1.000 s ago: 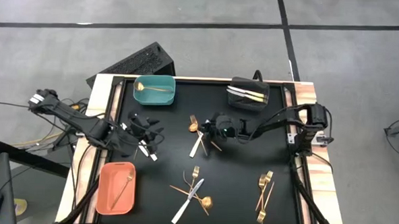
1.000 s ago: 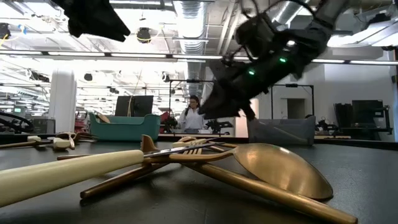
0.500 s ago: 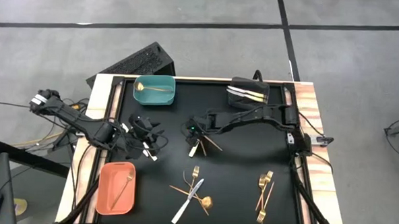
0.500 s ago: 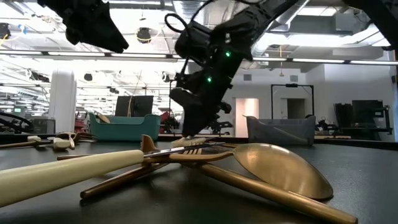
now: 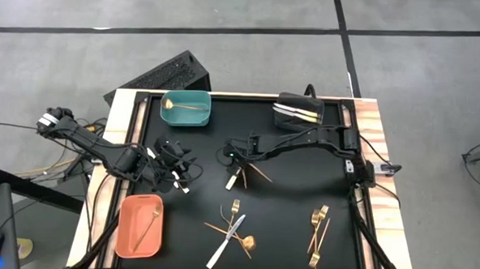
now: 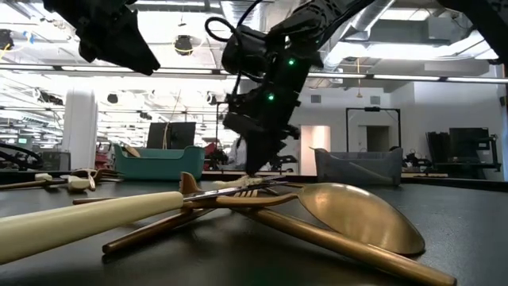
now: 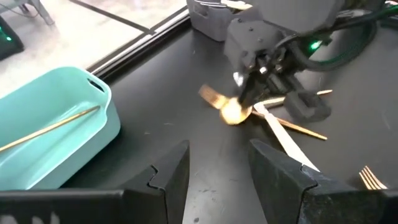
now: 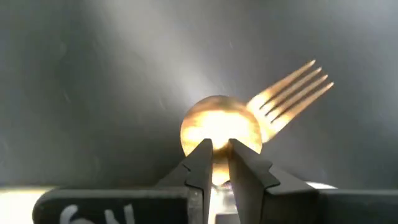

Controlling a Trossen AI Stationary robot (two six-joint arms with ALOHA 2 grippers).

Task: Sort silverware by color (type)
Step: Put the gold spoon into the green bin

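Observation:
My right gripper (image 8: 219, 152) stands over a small pile in the table's middle, shut on a copper spoon (image 8: 221, 127) that lies there. A gold fork (image 8: 292, 93) rests beside the spoon's bowl, and a white-handled knife (image 7: 283, 134) lies close by. The high view shows this gripper (image 5: 232, 156) at the end of its outstretched arm. My left gripper (image 7: 221, 168) is open and holds nothing; it hovers left of that pile (image 5: 174, 160). More silverware lies in a heap (image 5: 234, 227) near the table's near edge. My right gripper pinches the copper spoon between its two fingers, at the neck just behind the bowl (image 8: 219, 164). The fingers (image 7: 249, 93) come from above, pointing down. The spoon lies on the table among the other pieces.
A teal bin (image 5: 186, 108) at the far left holds a gold piece. A black bin (image 5: 299, 113) at the far right holds white-handled pieces, and an orange bin (image 5: 139, 225) at the near left holds a copper piece. Gold forks (image 5: 319, 227) lie at the near right.
My right arm has reached toward the table's left, and its gripper has come down onto the pile in the middle of the table. Over the last half second it has barely moved.

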